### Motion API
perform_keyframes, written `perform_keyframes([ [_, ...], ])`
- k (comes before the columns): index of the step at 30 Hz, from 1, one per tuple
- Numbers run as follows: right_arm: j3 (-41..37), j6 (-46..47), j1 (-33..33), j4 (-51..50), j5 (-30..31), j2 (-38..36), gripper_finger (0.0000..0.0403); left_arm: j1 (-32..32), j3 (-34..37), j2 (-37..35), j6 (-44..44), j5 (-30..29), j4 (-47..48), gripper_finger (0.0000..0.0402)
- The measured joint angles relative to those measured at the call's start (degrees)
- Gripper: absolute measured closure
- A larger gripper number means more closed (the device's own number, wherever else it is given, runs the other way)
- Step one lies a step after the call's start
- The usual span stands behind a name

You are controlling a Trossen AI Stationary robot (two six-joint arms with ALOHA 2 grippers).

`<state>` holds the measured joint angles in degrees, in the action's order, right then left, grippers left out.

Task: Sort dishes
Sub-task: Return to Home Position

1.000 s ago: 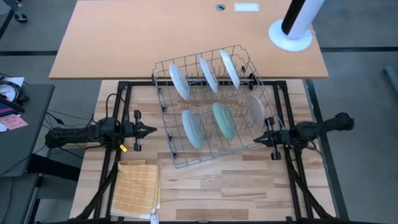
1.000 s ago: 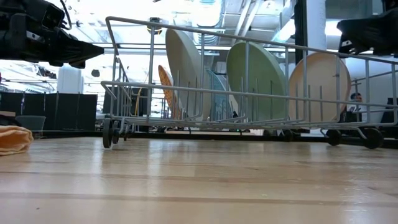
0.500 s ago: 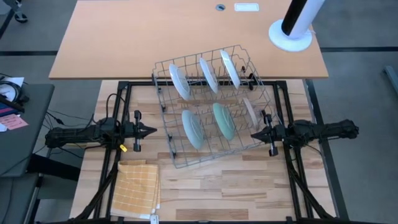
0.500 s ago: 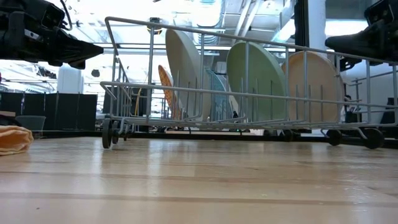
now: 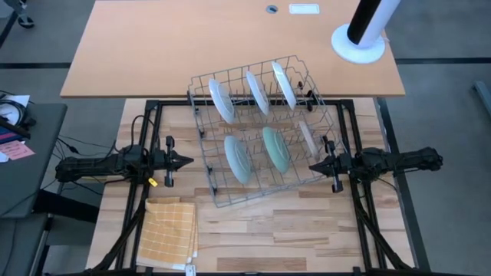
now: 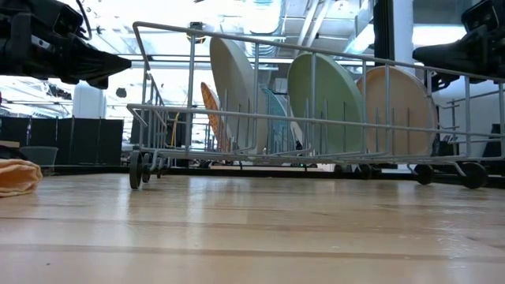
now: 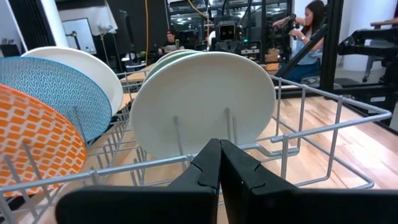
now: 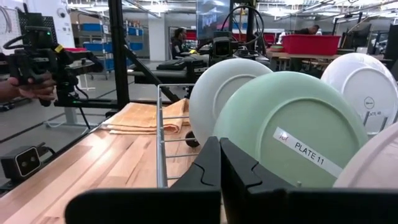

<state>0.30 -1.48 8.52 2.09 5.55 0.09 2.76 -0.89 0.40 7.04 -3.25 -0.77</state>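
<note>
All six dishes stand on edge in the wire rack [image 6: 260, 41], which sits skewed across the middle of the worktop [image 5: 268, 230]. The far row holds the orange patterned plate [image 7: 37, 143], the blue patterned plate [image 7: 62, 93] and a white plate [image 7: 96, 65]. The near row holds a pale plate [image 5: 236, 159], the green plate [image 8: 292, 124] labelled "PLATE 11" and a beige plate [image 5: 307, 136]. No dish lies loose on the boards, so I judge the sorting itself done and the step in hand to be bringing my arms to rest. My left pincer [image 5: 184, 161] is closed tight on nothing, raised above the worktop and pointing at the rack's left side with a clear gap between them. My right pincer [image 5: 313, 166] is likewise closed and empty, level with the rack's upper rail. Its tip is just beside the rack's right side, near the beige plate, and I cannot tell whether it brushes the wire. The next move, as I read it, calls for drawing the right arm straight back along its own line, away from the rack. The fingers should be closed so they cannot hook a rail and drag the rack or tip a plate. The left arm looks to need little more than settling where it hangs. The folded yellow checked cloth [image 5: 169, 230] at the near left corner is well apart from both arms and plays no part.
</note>
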Motion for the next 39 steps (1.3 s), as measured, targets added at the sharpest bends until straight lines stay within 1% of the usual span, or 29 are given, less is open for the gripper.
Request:
perform_keyframes([
  [4,0.00,1.35,-0.01,0.11,0.03,0.97,0.0403,0.00,0.00,-0.02,-1.76,0.14,0.02,0.0401],
  [12,0.00,4.50,-0.01,0.31,0.23,3.26,0.0403,0.00,0.00,-0.02,-2.35,1.43,0.19,0.0401],
  [16,0.00,4.08,-0.01,0.35,0.36,3.23,0.0403,0.00,-0.01,-0.02,-2.35,1.43,0.21,0.0401],
  [21,0.00,1.24,0.10,0.76,0.36,3.18,0.0403,0.00,0.00,-0.02,-2.26,1.45,0.21,0.0401],
  [39,-0.04,1.47,0.05,0.48,0.45,3.22,0.0398,0.00,0.00,-0.02,-3.29,2.59,0.32,0.0401],
])
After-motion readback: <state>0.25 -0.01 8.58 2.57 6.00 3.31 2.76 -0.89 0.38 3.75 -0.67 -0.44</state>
